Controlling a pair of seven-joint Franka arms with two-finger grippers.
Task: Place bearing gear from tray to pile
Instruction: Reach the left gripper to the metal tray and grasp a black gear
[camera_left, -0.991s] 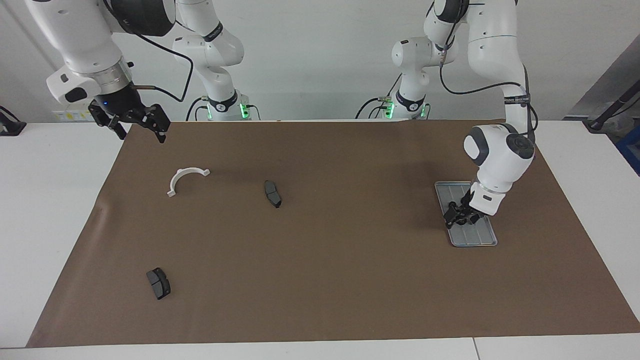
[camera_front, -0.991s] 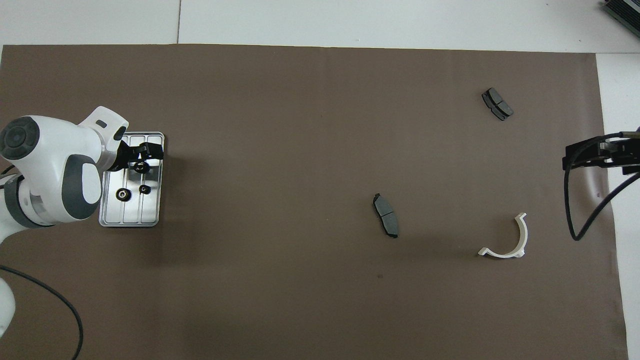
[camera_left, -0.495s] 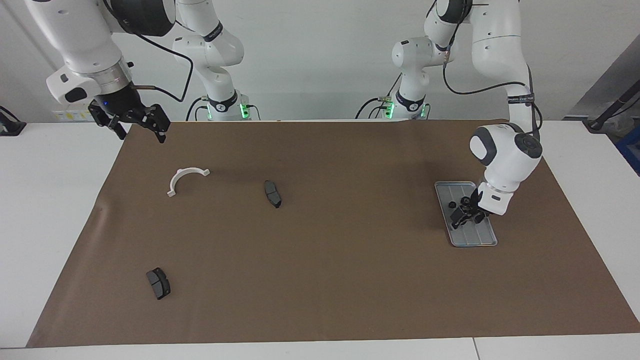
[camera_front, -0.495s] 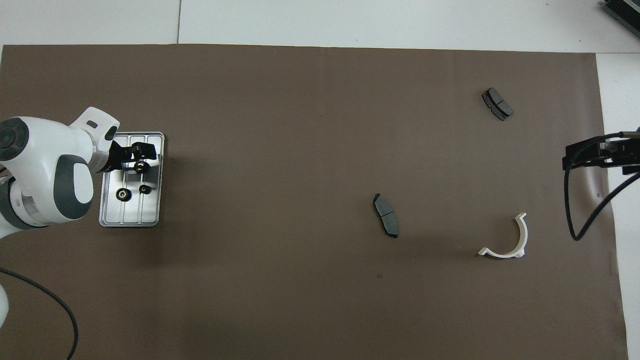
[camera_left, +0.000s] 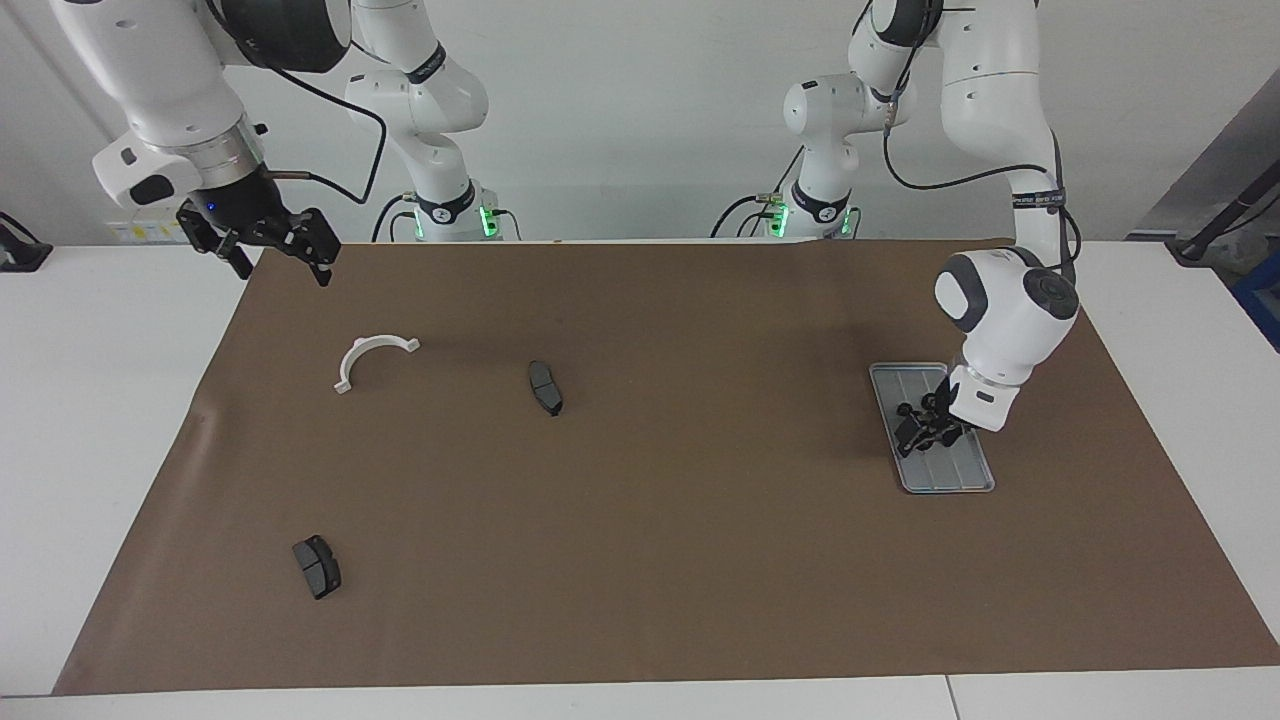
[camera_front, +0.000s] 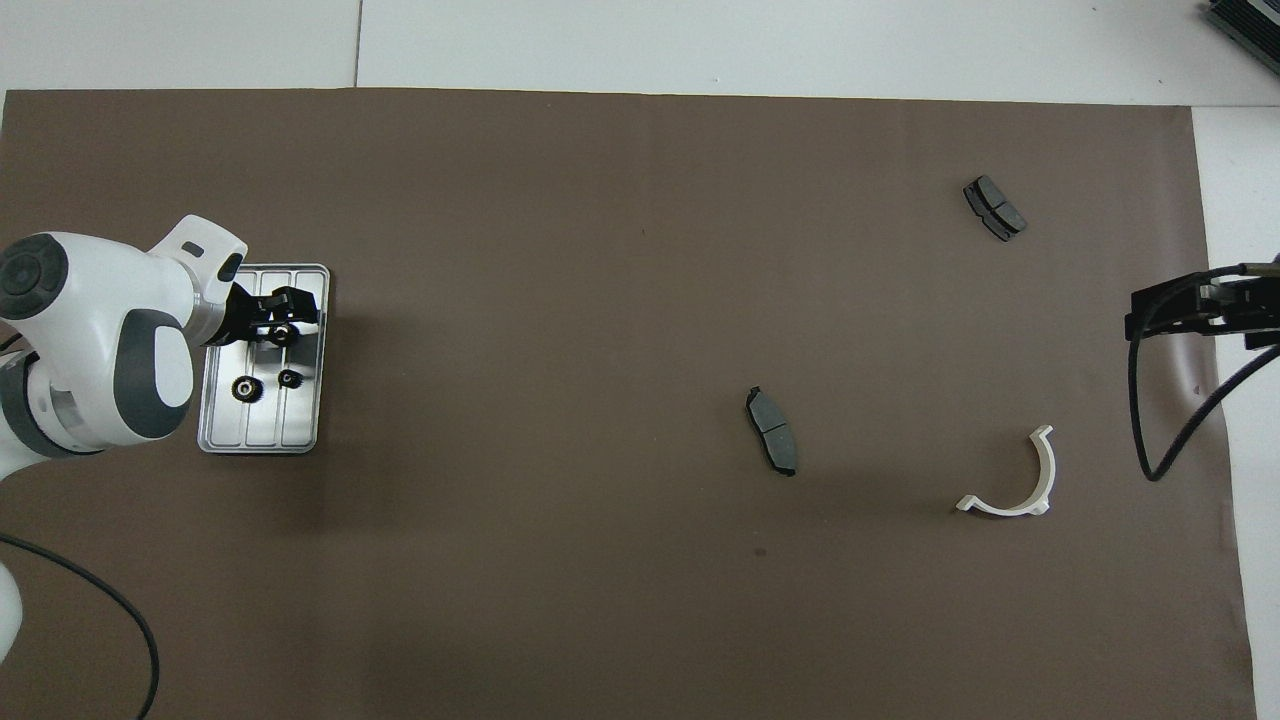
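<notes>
The left gripper (camera_left: 922, 428) is down over the tray (camera_left: 965, 478), its black fingers set around one small bearing gear (camera_front: 281, 333); from where I stand I cannot tell whether they have closed on it or merely straddle it. Over the last second the wrist has shifted a little above the tray, first toward the edge of the brown mat and then part of the way back, and the gear between the fingers has hardly moved, so to my eye the arm is settling its grip rather than carrying anything off. Two more gears, a larger one (camera_front: 243, 389) and a smaller one (camera_front: 289, 378), lie on the tray nearer to the robots, apart from the gripper. The tray itself sits at the left arm's end of the brown mat (camera_left: 700, 560). Well apart from it, toward the right arm's end, lies the pile: a white half-ring bracket (camera_left: 372, 358), one brake pad (camera_left: 545, 387) near the middle of the mat and another brake pad (camera_left: 316, 566) farther from the robots. No gear has reached them yet. The right gripper (camera_left: 270, 250) waits, raised over the mat's corner by its own base, fingers spread apart.
</notes>
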